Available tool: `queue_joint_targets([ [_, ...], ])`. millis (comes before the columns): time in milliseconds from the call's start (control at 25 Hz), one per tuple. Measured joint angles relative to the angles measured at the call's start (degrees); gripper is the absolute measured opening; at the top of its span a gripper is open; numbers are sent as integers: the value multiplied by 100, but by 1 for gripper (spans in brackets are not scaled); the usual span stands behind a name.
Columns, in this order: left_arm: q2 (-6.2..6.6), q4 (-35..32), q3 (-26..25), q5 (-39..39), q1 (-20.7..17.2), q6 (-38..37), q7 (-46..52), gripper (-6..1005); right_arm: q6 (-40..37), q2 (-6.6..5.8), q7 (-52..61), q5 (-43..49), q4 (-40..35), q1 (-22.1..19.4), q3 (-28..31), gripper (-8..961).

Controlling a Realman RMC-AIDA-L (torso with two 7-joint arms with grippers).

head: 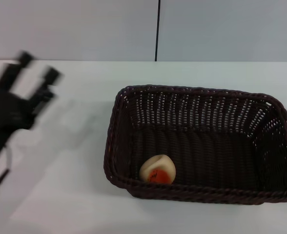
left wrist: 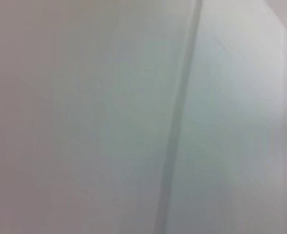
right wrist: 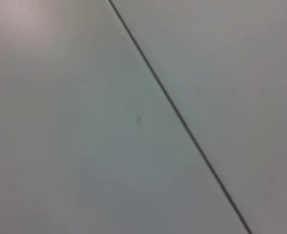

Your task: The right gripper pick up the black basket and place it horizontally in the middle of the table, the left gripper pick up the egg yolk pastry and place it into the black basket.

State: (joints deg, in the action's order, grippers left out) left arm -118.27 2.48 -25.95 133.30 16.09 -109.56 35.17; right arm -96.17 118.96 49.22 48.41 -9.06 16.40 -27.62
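The black basket lies lengthwise across the white table, right of the middle in the head view. The egg yolk pastry rests inside it at the near left corner, its orange-red patch turned toward me. My left gripper is at the far left, well away from the basket, blurred, with its two fingers spread apart and nothing between them. My right gripper is out of view. Both wrist views show only a pale wall with a dark seam.
A pale wall with a vertical dark seam stands behind the table's far edge. Bare white tabletop lies between my left arm and the basket and along the near edge.
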Motion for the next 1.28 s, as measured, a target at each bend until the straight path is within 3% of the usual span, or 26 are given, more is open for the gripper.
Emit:
queue_joint_targets([
  [240, -14, 102, -1385, -1, -563, -332, -137, 766, -30, 3, 7, -1, 11, -52, 210, 393],
  [400, -5, 198, -1938, -1, -787, -355, -141, 801, -28, 6, 7, -3, 23, -95, 255, 393],
  [1280, -24, 270, -2271, 2, -938, -373, -107, 801, -21, -7, -32, -7, 146, -120, 451, 393],
])
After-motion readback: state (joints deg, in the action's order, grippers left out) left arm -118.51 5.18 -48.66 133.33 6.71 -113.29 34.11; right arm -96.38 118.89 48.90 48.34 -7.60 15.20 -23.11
